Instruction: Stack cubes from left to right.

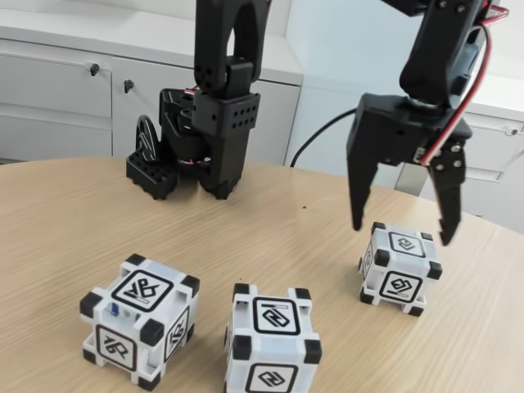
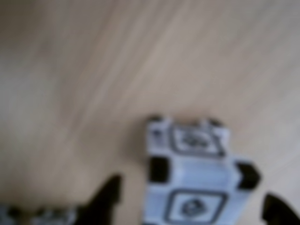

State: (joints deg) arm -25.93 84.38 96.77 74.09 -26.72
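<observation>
Three cubes sit apart on the worktop (image 1: pixel 65 213) in the fixed view: left cube (image 1: pixel 140 318), middle cube (image 1: pixel 272 340), right cube (image 1: pixel 399 267). One end effector (image 1: pixel 403 229) hangs over the right cube, fingers spread apart.

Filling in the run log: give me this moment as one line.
phase: pre-grasp | end effector: open, above right cube, straddling it, no contact seen | left cube, middle cube: on table, apart | stacked: none

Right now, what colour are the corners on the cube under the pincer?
Black, on a white cube; clearest in the fixed view.
</observation>
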